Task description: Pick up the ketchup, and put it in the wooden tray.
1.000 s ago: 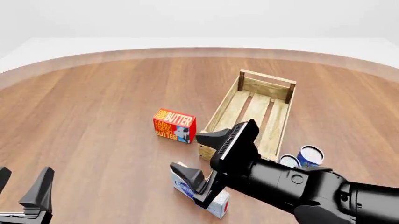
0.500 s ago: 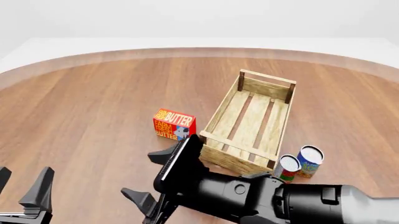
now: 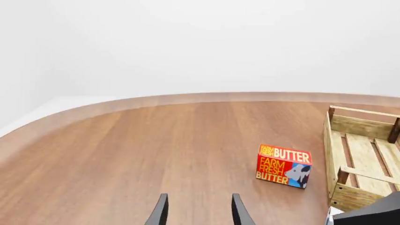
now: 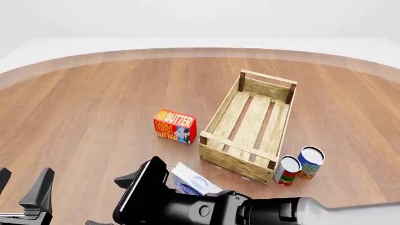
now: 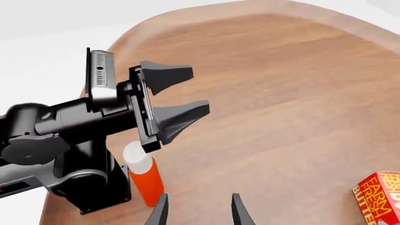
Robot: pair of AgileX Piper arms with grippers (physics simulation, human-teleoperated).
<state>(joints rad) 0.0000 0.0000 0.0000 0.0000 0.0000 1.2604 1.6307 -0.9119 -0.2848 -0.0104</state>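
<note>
The ketchup (image 5: 144,180) is a slim orange-red bottle with a white cap. It shows only in the right wrist view, standing upright beside the left arm's base; the front view does not show it. My right gripper (image 5: 198,213) is open and empty, a short way from the bottle, and sits low at the near edge (image 4: 111,200) in the front view. My left gripper (image 4: 22,185) is open and empty at the near left, and the right wrist view shows it (image 5: 181,96) above the bottle. The wooden tray (image 4: 216,117) lies right of centre with nothing in it.
A red butter box (image 4: 175,125) stands just left of the tray. A white-and-blue carton (image 4: 190,180) lies near the tray's front corner, partly hidden behind my right arm. Two cans (image 4: 299,165) stand at the tray's near right corner. The table's curved far edge (image 4: 200,51) runs behind.
My right arm has swung left and toward the near edge, uncovering the tray's front and the white-and-blue carton. The left gripper has not moved.
</note>
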